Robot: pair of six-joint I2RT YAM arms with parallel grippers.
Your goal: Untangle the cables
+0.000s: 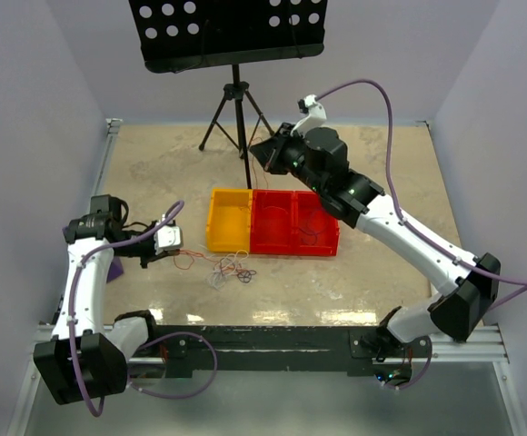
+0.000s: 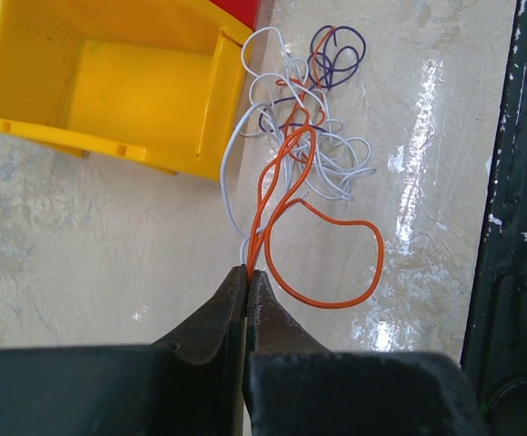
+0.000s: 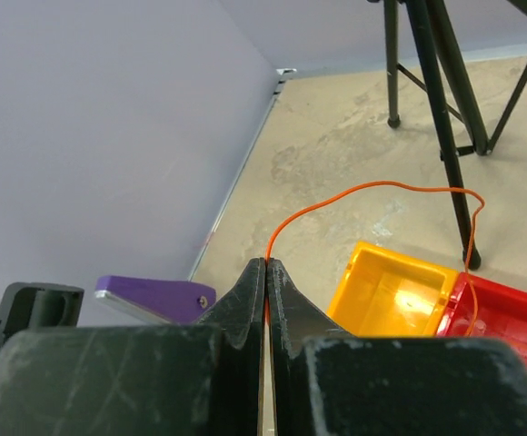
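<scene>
Here's the tangle: thin, flexible cables [image 2: 304, 118] in orange, white and purple, knotted in a loose heap on the beige stone-patterned worktop [image 1: 154, 163], just beside the near corner of the open yellow plastic bin [image 2: 100, 86]. One long orange loop [image 2: 336, 268] hangs from the tips of the left claw.

Follow the orange strands back from the heap and they run straight into the left claw [image 2: 248, 272]. It is pressed together, pinching those orange strands right at the tips, with a white strand passing just beside. From overhead, that claw sits low to the left of the heap, and the heap lies in front of the yellow bin, near the front edge.

Over to the right claw [image 3: 266, 263]: also pressed together, pinching a separate thin orange wire [image 3: 382, 185]. The claw is up beyond the far side of the bins. The wire arcs out of the tips, curves across and drops toward the red plastic bins [image 1: 295, 222], which stand touching the yellow one. Whether its far end rests inside, I cannot tell.

Behind the bins stands a black tripod music stand [image 1: 227, 50] with a perforated tray. A dark metal rail [image 1: 273, 350] runs along the near edge, carrying both arm bases.
</scene>
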